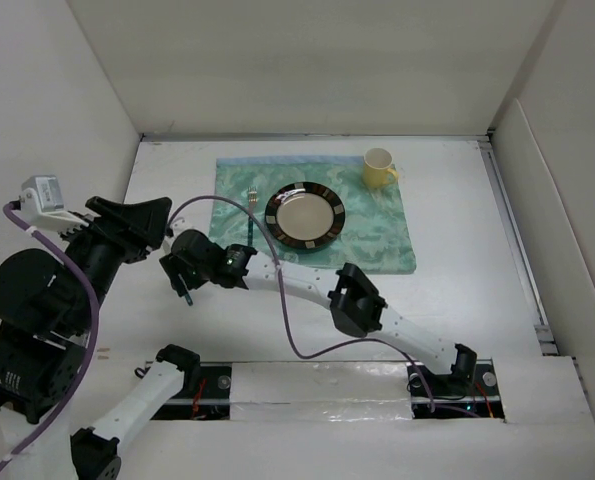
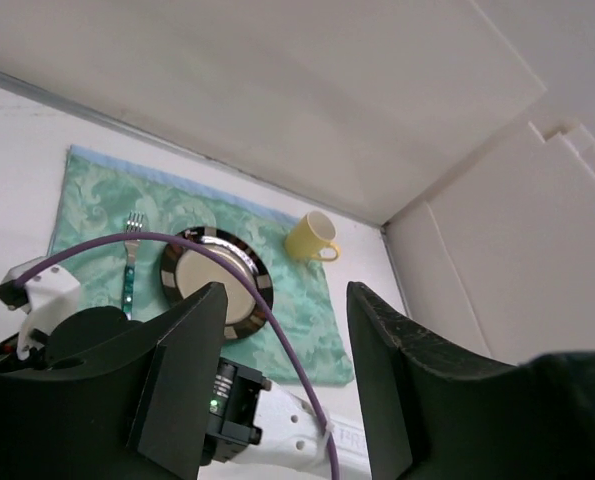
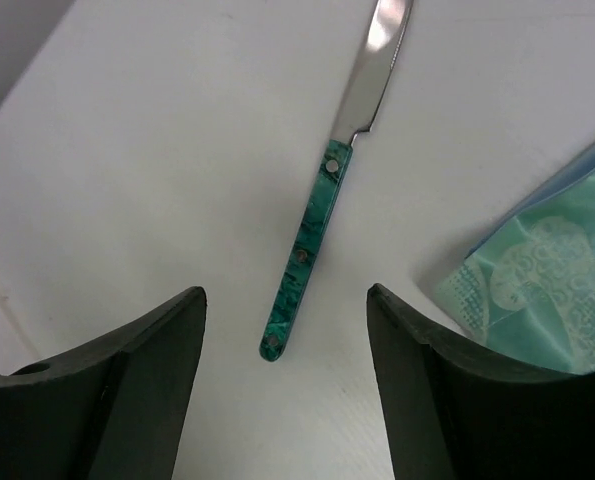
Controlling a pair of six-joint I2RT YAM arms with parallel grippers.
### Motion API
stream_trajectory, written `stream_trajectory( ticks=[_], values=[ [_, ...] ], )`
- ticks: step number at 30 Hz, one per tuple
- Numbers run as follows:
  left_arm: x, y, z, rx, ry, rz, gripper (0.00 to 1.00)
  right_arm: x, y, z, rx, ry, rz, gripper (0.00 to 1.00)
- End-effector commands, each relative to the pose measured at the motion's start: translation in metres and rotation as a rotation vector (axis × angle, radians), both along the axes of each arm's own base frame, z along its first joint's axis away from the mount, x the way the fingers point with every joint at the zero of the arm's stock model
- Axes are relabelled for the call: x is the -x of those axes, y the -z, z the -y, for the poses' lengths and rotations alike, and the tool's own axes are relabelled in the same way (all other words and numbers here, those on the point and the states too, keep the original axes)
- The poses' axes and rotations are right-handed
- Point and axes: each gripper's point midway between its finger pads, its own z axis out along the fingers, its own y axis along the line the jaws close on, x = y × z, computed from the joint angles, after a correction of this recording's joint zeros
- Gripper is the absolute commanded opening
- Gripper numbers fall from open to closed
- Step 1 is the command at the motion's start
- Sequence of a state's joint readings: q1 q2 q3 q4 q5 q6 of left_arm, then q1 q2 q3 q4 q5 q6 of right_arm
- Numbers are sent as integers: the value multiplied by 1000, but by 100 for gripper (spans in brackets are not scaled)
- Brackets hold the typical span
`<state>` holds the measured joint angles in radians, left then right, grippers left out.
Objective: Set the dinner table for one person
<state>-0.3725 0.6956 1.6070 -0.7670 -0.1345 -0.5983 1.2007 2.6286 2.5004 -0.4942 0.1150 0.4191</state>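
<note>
A knife (image 3: pixel 302 260) with a mottled green handle and steel blade lies on the white dinner table (image 1: pixel 457 290), left of the teal mat (image 1: pixel 377 235). My right gripper (image 3: pixel 285 330) is open and hovers over the handle's end without touching it; in the top view it (image 1: pixel 183 277) is off the mat's left edge. On the mat stand a dark-rimmed cream plate (image 1: pixel 305 214), a green-handled fork (image 1: pixel 251 215) left of it and a yellow mug (image 1: pixel 379 168) at the far right corner. My left gripper (image 1: pixel 127 225) is open, empty and raised at the left.
White wall panels (image 1: pixel 307 60) enclose the table on three sides. A purple cable (image 1: pixel 277 280) loops over the right arm. The mat's corner (image 3: pixel 537 280) lies just right of the knife. The left wrist view shows the plate (image 2: pixel 215 282), mug (image 2: pixel 310 238) and fork (image 2: pixel 130 260).
</note>
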Motion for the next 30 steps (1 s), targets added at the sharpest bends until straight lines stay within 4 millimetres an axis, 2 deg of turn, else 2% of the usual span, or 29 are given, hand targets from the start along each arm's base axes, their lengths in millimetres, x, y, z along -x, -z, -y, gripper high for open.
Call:
stream_trajectory(
  ticks=[1, 5, 9, 10, 11, 14, 17, 18, 20, 21, 23, 24, 25, 27, 30],
  values=[
    [-8, 14, 18, -96, 92, -38, 48, -2, -10, -17, -41, -9, 81, 71],
    [-7, 19, 21, -122, 117, -33, 48, 14, 12, -26, 2, -45, 113, 70],
    [-1, 19, 22, -127, 136, -28, 48, 15, 8, -26, 1, -26, 137, 67],
    [0, 18, 24, -126, 148, -26, 48, 16, 19, -21, 40, -26, 125, 65],
    [2, 16, 23, -122, 149, -19, 47, 16, 20, -19, 50, -26, 121, 64],
    [5, 9, 26, -117, 172, 5, 47, 23, 55, 0, 162, -36, 78, 56],
    [8, 7, 28, -114, 185, 21, 47, 35, 76, 16, 256, -26, 71, 51],
    [8, 9, 27, -115, 182, 19, 47, 33, 89, 27, 302, -2, 74, 49],
    [9, 12, 26, -116, 181, 20, 47, 35, 98, 37, 347, 23, 94, 46],
    [9, 13, 26, -117, 181, 18, 47, 29, 105, 47, 385, 62, 117, 43],
    [10, 17, 27, -124, 187, 18, 47, 30, 111, 55, 416, 90, 139, 35],
    [9, 19, 25, -127, 175, 14, 47, 25, 112, 60, 427, 120, 156, 26],
    [9, 20, 23, -129, 168, 13, 47, 26, 117, 68, 444, 128, 153, 24],
    [8, 22, 20, -135, 151, 7, 47, 27, 113, 75, 432, 161, 144, 15],
    [5, 32, 20, -145, 142, -13, 47, 49, 102, 99, 400, 177, 106, 6]
  ],
)
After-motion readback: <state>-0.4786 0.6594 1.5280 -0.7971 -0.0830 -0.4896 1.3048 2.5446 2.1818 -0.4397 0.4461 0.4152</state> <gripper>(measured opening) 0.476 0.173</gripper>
